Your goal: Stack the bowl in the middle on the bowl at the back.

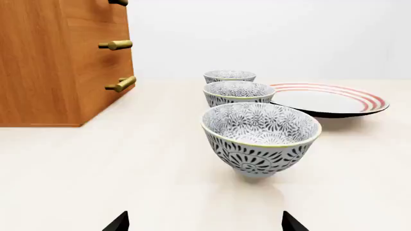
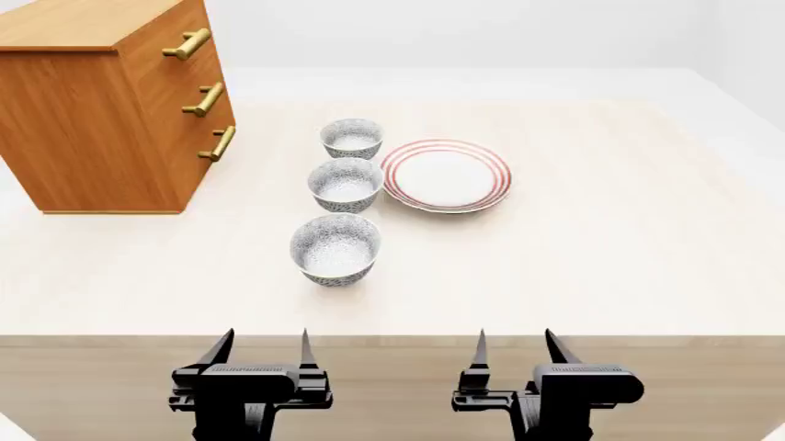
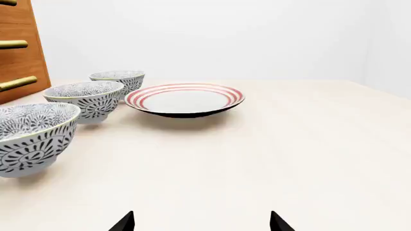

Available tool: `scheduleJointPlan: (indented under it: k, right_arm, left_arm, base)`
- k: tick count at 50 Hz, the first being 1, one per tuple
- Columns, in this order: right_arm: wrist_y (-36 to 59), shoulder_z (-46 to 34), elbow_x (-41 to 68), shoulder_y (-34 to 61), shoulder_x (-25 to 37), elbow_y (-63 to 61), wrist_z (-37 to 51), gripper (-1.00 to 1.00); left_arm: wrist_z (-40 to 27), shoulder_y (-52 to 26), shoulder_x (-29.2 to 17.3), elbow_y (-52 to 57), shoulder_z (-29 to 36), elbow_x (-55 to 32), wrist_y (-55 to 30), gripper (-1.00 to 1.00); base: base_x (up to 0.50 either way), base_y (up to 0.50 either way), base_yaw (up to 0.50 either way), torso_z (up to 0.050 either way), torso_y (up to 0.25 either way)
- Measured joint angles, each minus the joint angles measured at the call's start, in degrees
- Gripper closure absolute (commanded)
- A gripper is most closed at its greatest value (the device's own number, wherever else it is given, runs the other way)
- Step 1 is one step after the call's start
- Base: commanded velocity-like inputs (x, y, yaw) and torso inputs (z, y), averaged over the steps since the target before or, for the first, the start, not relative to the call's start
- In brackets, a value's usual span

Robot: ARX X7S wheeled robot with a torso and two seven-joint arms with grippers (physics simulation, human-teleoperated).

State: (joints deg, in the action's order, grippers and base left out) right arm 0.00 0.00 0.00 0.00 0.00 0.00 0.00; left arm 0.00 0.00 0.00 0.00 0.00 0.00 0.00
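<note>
Three alike grey-blue patterned bowls stand in a row running away from me. The bowl in the middle [image 2: 345,184] [image 1: 238,93] [image 3: 85,98] sits between the bowl at the back [image 2: 352,138] [image 1: 229,76] [image 3: 118,79] and a nearer bowl [image 2: 335,249] [image 1: 260,136] [image 3: 29,137]. All are upright and apart. My left gripper [image 2: 261,351] [image 1: 205,224] hangs open at the table's front edge, short of the nearest bowl. My right gripper [image 2: 514,349] [image 3: 200,222] is open too, further right, holding nothing.
A flat white plate with red rings [image 2: 446,175] [image 1: 328,98] [image 3: 184,99] lies just right of the middle bowl. A wooden drawer chest [image 2: 108,101] [image 1: 61,60] with brass handles stands at the back left. The pale tabletop [image 2: 613,230] stretches right.
</note>
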Motion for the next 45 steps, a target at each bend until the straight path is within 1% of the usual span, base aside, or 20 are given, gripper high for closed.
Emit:
scheduleJointPlan:
  k: [10, 20, 26, 32, 38, 45]
  right_arm:
    - [1.48, -1.30, 1.47, 0.02, 1.13, -0.85, 1.12, -1.00]
    - [8.48, -2.47, 3.01, 0.68, 3.35, -7.32, 2.01, -1.00]
    - [15.95, -2.48, 4.18, 2.60, 5.35, -13.96, 2.02, -1.00]
    - [25.29, -2.02, 5.99, 6.36, 7.58, -21.03, 1.50, -1.00]
    - [35.06, -1.57, 7.90, 11.90, 10.52, -27.35, 0.36, -1.00]
    - [45.34, -1.47, 10.06, 19.82, 14.07, -32.46, -1.63, -1.00]
  left_arm:
    - [-1.06, -0.12, -1.26, 0.16, 1.43, -0.77, 0.17, -1.00]
    - [-0.43, -1.19, -3.95, 3.61, 3.30, -1.52, -2.59, -1.00]
    - [1.43, -3.09, -6.32, 7.78, 4.30, -2.31, -6.14, -1.00]
    - [3.79, -6.83, -8.74, 12.92, 4.83, -4.03, -12.77, -1.00]
    - [6.13, -13.13, -10.83, 16.76, 5.25, -6.02, -20.52, -1.00]
    - [8.26, -21.38, -12.53, 18.16, 6.00, -7.47, -27.23, -1.00]
  base:
    - [0.00, 0.00, 0.00, 0.000, 0.000]
    - [0.00, 0.00, 0.00, 0.000, 0.000]
    - [0.00, 0.00, 0.00, 0.000, 0.000]
    - [0.00, 0.00, 0.00, 0.000, 0.000]
    - [0.00, 0.00, 0.00, 0.000, 0.000]
    - [0.00, 0.00, 0.00, 0.000, 0.000]
